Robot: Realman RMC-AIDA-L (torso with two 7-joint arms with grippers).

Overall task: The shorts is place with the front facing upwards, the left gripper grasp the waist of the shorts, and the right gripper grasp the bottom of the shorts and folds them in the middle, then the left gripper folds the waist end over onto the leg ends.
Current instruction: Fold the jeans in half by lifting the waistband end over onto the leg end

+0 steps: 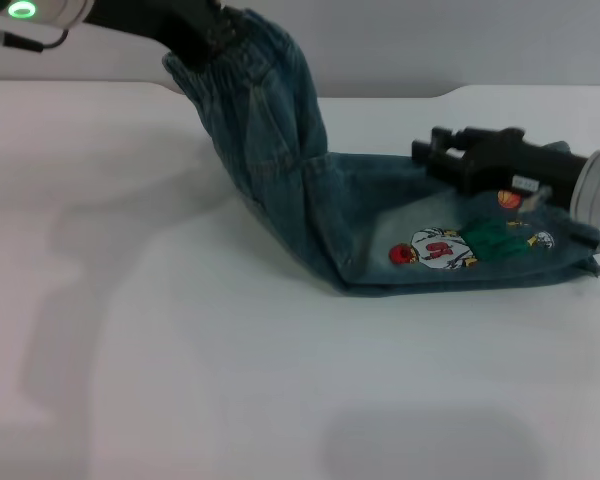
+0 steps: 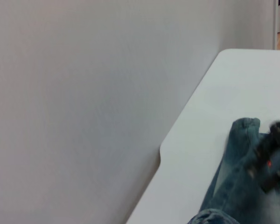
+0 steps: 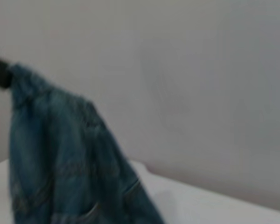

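The black two-finger left gripper (image 1: 208, 38) is pinching the dark gathered waist band (image 1: 242, 52) of the blue-green denim shorts (image 1: 380, 225), holding it above the white counter (image 1: 180, 350). The black blocky right gripper (image 1: 442, 157) is hovering over the printed leg ends (image 1: 570, 250) lying flat; it is partly open.

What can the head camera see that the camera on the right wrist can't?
Unlike the right wrist view, the head view shows the cartoon print on the leg end lying flat on the white table, and the right gripper above that end.

The right wrist view shows the lifted part of the shorts side-on, hanging down in front of a plain wall.

Both show the left gripper holding the waist of the shorts up off the table.
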